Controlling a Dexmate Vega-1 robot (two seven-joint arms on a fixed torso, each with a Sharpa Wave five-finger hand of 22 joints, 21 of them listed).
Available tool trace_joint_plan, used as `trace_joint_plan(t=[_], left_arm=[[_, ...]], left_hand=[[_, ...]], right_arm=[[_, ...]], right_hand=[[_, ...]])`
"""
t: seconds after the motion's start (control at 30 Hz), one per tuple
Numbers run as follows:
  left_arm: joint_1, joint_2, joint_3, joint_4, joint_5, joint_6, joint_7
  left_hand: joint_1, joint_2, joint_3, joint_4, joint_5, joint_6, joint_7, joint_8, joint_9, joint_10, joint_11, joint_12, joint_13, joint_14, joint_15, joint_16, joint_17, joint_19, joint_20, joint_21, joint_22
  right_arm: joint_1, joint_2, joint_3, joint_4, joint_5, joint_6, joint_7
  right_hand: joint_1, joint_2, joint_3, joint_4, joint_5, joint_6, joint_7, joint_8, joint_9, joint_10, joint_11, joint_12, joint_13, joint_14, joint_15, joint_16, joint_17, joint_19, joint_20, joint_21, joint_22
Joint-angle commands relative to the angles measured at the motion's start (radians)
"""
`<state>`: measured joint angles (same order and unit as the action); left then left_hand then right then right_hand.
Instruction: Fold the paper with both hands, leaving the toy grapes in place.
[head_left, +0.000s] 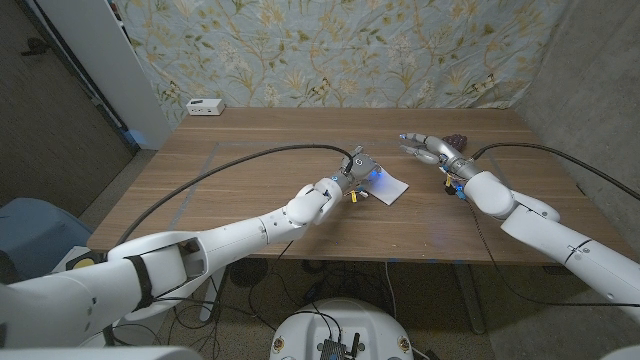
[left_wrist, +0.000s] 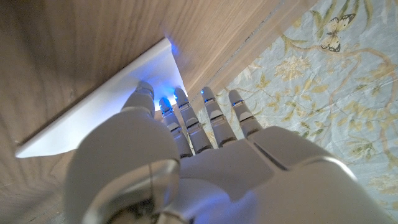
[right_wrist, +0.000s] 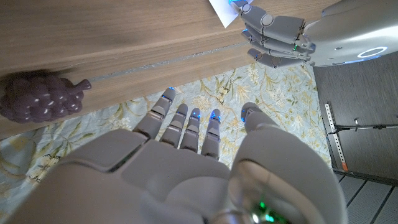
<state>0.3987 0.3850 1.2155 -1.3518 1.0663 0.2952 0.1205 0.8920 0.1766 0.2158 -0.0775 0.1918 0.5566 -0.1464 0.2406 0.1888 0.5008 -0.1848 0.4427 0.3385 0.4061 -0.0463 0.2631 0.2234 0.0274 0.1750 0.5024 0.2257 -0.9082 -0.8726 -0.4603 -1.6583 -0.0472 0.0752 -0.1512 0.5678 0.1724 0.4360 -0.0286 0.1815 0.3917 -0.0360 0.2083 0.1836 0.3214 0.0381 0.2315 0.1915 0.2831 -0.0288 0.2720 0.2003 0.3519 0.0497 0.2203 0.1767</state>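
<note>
Left hand on the paper, right hand hovering apart

Near the bench's (head_left: 250, 190) middle, the left hand (head_left: 358, 166) rests its fingertips (left_wrist: 144, 91) on the white paper (head_left: 388, 187) — pressing, not gripping it, with one edge of the sheet raised off the wood. To the right, the right hand (head_left: 428, 148) hangs above the bench, fingers spread and holding nothing. Just behind it — toward the far edge — sit the grapes (right_wrist: 38, 98). A white box (head_left: 205, 106) lies at the far left corner.
</note>
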Motion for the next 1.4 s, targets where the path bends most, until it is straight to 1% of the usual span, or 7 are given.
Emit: trace_joint_plan(t=[0.03,0.17,0.5,0.83,1.0,1.17,1.4], left_arm=[[-0.009,-0.010,-0.026,0.005,-0.067,-0.037,-0.072],[-0.012,-0.012,-0.027,0.008,-0.080,-0.043,-0.080],[-0.017,-0.011,-0.021,0.007,-0.079,-0.038,-0.098],[-0.023,-0.009,-0.007,0.007,-0.054,-0.022,-0.111],[-0.024,-0.011,-0.004,0.011,-0.049,-0.018,-0.112],[-0.027,-0.016,-0.001,0.018,-0.043,-0.012,-0.113],[-0.033,-0.024,0.003,0.033,-0.041,-0.010,-0.107]], left_hand=[[-0.037,0.011,0.017,0.027,0.001,0.030,0.032,0.004,-0.001,0.016,0.026,-0.018,-0.017,-0.010,-0.057,-0.005,-0.002,-0.027,0.011,-0.007,0.005],[-0.065,0.012,0.024,0.047,0.003,0.047,0.044,0.003,-0.003,0.029,0.036,-0.026,-0.028,-0.010,-0.054,-0.005,-0.003,-0.040,0.015,-0.008,0.007],[-0.106,-0.002,0.020,0.069,0.000,0.059,0.051,-0.001,-0.004,0.043,0.044,-0.037,-0.040,-0.004,-0.054,-0.005,-0.006,-0.042,0.012,-0.004,0.008],[-0.129,-0.022,0.016,0.072,-0.001,0.073,0.050,-0.003,-0.005,0.061,0.038,-0.045,-0.050,0.000,-0.057,-0.008,-0.012,-0.040,0.010,-0.001,0.008],[-0.133,-0.027,0.016,0.071,-0.002,0.075,0.047,-0.005,-0.005,0.066,0.040,-0.048,-0.055,0.001,-0.060,-0.009,-0.015,-0.038,0.010,0.001,0.007],[-0.136,-0.030,0.017,0.069,-0.002,0.077,0.048,-0.007,-0.005,0.069,0.038,-0.052,-0.058,0.001,-0.060,-0.011,-0.017,-0.038,0.009,0.002,0.007],[-0.140,-0.034,0.018,0.067,-0.003,0.077,0.047,-0.010,-0.005,0.066,0.034,-0.060,-0.062,0.001,-0.061,-0.014,-0.020,-0.037,0.008,0.003,0.006]], right_arm=[[-0.006,-0.032,-0.014,-0.069,-0.066,-0.073,0.003],[0.007,-0.043,-0.033,-0.090,-0.089,-0.109,0.040],[0.066,-0.056,-0.100,-0.126,-0.166,-0.215,0.148],[0.093,-0.054,-0.144,-0.133,-0.238,-0.254,0.179],[0.097,-0.053,-0.155,-0.131,-0.267,-0.248,0.173],[0.099,-0.052,-0.166,-0.142,-0.300,-0.255,0.175],[0.105,-0.053,-0.182,-0.156,-0.351,-0.267,0.187]], right_hand=[[0.058,0.013,0.054,-0.051,0.005,0.173,0.042,0.035,0.002,0.183,0.048,0.048,0.010,0.182,0.003,0.059,0.012,0.092,0.003,0.030,0.007],[0.080,0.015,0.077,-0.069,0.005,0.221,0.043,0.043,0.001,0.218,0.051,0.055,0.010,0.204,0.006,0.064,0.014,0.102,0.003,0.032,0.007],[0.059,0.024,0.091,-0.042,0.000,0.237,0.036,0.031,0.000,0.262,0.044,0.060,0.008,0.231,0.009,0.072,0.026,0.121,0.013,0.037,0.008],[0.061,0.024,0.113,-0.031,-0.001,0.275,0.039,0.030,0.000,0.306,0.050,0.063,0.007,0.298,-0.001,0.100,0.036,0.154,0.013,0.047,0.009],[0.069,0.021,0.130,-0.034,-0.001,0.323,0.028,0.035,-0.001,0.366,0.020,0.075,0.006,0.333,-0.013,0.113,0.040,0.174,0.011,0.054,0.009],[0.088,0.026,0.146,-0.045,0.000,0.349,0.021,0.032,-0.001,0.417,0.013,0.081,0.005,0.383,-0.041,0.140,0.051,0.202,0.000,0.064,0.011],[0.127,0.025,0.175,-0.071,0.003,0.379,0.006,0.031,-0.001,0.456,-0.026,0.083,0.003,0.365,-0.057,0.136,0.056,0.199,-0.005,0.064,0.012]])
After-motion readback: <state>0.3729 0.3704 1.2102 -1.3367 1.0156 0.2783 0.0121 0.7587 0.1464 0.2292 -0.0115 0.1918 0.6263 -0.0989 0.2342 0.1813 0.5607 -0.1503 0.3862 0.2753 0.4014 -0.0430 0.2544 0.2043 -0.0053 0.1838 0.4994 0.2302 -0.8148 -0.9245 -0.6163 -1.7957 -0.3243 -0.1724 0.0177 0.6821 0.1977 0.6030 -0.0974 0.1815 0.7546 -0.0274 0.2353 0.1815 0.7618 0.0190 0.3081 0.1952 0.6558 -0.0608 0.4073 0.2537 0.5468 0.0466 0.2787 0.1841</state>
